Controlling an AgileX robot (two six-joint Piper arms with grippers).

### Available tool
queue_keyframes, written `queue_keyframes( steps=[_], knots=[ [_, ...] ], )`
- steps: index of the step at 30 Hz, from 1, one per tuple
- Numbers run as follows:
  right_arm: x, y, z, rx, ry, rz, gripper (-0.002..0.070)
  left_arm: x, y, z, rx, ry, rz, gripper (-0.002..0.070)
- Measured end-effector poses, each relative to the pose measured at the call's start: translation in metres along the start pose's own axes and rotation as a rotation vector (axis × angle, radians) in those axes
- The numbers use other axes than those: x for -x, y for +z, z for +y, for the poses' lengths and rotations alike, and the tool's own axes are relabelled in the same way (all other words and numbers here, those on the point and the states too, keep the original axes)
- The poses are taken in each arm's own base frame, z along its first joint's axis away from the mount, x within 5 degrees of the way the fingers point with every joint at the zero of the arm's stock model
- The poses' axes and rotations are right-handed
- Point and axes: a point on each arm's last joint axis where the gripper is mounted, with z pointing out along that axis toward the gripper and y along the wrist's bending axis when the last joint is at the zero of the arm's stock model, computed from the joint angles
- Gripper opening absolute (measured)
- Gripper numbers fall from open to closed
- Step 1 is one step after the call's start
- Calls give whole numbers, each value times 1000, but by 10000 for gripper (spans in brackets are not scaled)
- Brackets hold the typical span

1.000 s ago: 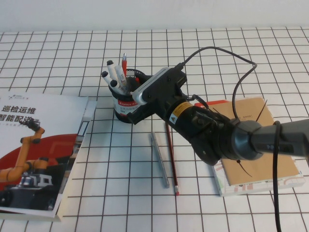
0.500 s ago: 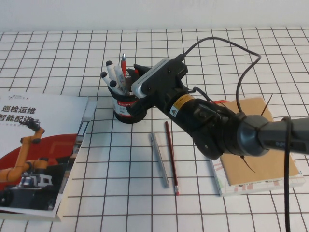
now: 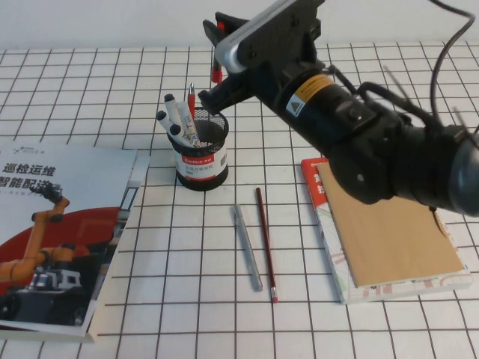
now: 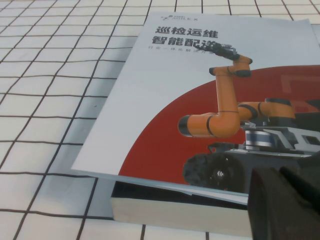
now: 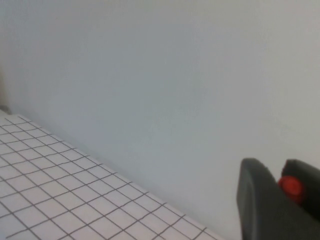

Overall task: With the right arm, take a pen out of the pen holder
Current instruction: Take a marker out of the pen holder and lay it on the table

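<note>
Showing the right pincer (image 3: 217, 46) closed narrowly on a red pen (image 3: 216, 72), held roughly upright and high, clear of the pen holder (image 3: 200, 153). In the right wrist view, red end of the pen lodged between the dark fingers (image 5: 257, 200), with a pale wall (image 5: 150, 75) behind.

Below the pincer in the high view: black mesh pen holder, upright on the table (image 3: 90, 75), containing white markers (image 3: 179, 120) with black caps and one slim pen (image 3: 191, 96) with a red tip.

In front of the holder, on the robot's side: silver pen (image 3: 247, 248) and red pencil (image 3: 266, 244), lying flat side by side on the white gridded surface, close but not touching.

At right, partly under the right arm: brown-covered notebook (image 3: 389, 239), lying flat.

At left, by the near edge: thick book (image 3: 60, 224), with an orange robot arm printed on its cover.

Left pincer (image 4: 282, 200) outside the high view, and visible only in the left wrist view as a dark mass just over a corner of the book. Open or closed state not discernible.
</note>
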Motion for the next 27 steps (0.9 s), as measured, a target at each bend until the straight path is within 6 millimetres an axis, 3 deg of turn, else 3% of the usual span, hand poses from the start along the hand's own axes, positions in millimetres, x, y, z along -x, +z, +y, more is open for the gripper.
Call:
queue_keyframes(
  steps=[7, 12, 19, 27],
  knots=[
    [55, -33, -15, 8, 73, 182, 57, 0, 0, 0, 0, 0, 0, -3],
    [75, -63, -16, 55, 206, 391, 57, 0, 0, 0, 0, 0, 0, -3],
    [58, -84, -3, 121, 434, 786, 57, 0, 0, 0, 0, 0, 0, -3],
    [31, -64, 8, 135, 518, 1042, 57, 0, 0, 0, 0, 0, 0, -3]
  ],
)
